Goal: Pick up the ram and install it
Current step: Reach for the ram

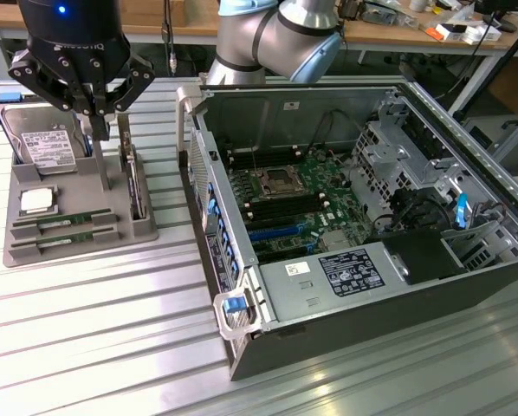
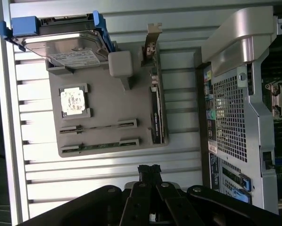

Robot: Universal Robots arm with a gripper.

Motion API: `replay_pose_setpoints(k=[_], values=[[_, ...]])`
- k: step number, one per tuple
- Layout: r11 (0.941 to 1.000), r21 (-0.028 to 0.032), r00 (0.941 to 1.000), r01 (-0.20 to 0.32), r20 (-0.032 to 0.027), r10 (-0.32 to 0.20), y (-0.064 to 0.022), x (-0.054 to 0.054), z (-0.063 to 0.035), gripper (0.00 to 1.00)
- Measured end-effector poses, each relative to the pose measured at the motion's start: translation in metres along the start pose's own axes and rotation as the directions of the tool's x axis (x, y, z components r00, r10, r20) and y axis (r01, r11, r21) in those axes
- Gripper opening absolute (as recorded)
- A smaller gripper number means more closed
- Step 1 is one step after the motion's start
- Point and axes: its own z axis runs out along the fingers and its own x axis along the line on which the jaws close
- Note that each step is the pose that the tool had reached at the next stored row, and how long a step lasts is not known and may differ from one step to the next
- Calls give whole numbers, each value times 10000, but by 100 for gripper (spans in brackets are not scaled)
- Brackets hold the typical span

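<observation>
Labels on the ram point(image 1: 66, 224) are too small to read

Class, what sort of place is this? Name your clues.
Probably a robotics lab or workshop: a robot arm, an open computer case and a grey tray of parts on a metal bench.

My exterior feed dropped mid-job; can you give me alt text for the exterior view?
The gripper, shut and empty, hangs over a grey tray at the exterior view's left, where two ram sticks lie in their slots beside a CPU and a hard drive. At the exterior view's right, an open computer case shows its motherboard.
</observation>
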Motion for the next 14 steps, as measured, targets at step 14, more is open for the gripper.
replay_pose_setpoints(k=[14], values=[[10000,0,10000,0,0,0,-8,100,7,11]])
